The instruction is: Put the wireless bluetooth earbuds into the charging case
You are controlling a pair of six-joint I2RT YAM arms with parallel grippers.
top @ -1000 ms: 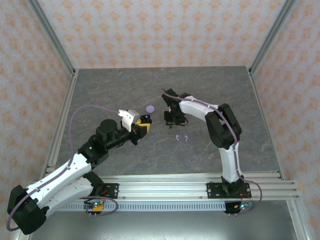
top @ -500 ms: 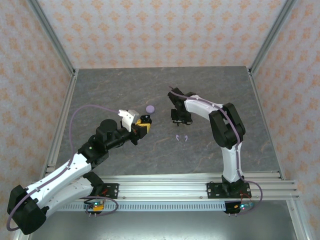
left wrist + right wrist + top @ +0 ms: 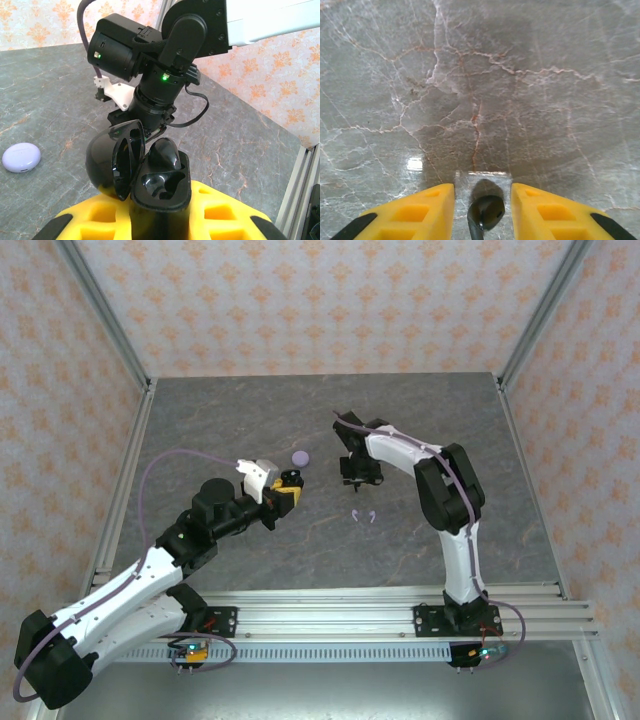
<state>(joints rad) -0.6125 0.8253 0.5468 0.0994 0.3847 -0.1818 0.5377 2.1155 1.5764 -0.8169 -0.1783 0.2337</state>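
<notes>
1. Top external view: we log the right gripper (image 3: 358, 472) as standing further right than a second ago. It has drawn off from the left gripper (image 3: 287, 490) and from the black case (image 3: 159, 182) held there.
2. Right jaws: wider than a second ago. In the right wrist view the yellow fingers (image 3: 410, 210) stand spread, with a black earbud (image 3: 486, 212) between them and a gap on either side.
3. Reading: we judge this earbud is not yet in its case. The widening looks like a letting-go or a re-grip over the table (image 3: 250, 420), not an insertion.
4. Left jaws: pressed together on the black case, unchanged. The case is upright and its lid (image 3: 112, 155) is swung open.
5. Other stock:
   - The lavender case (image 3: 300, 457) lies shut on the table, just beyond the left gripper.
   - Two pale earbuds (image 3: 363, 517) lie loose on the table, near the right gripper and apart from both cases.
6. Hard to make out:
   - We cannot tell whether the black earbud rests on the table or clings to a finger, because its stem is cut off at the frame edge.
   - We cannot tell whether the far well of the black case already holds an earbud, black on black.
   - We find no second black earbud.
</notes>
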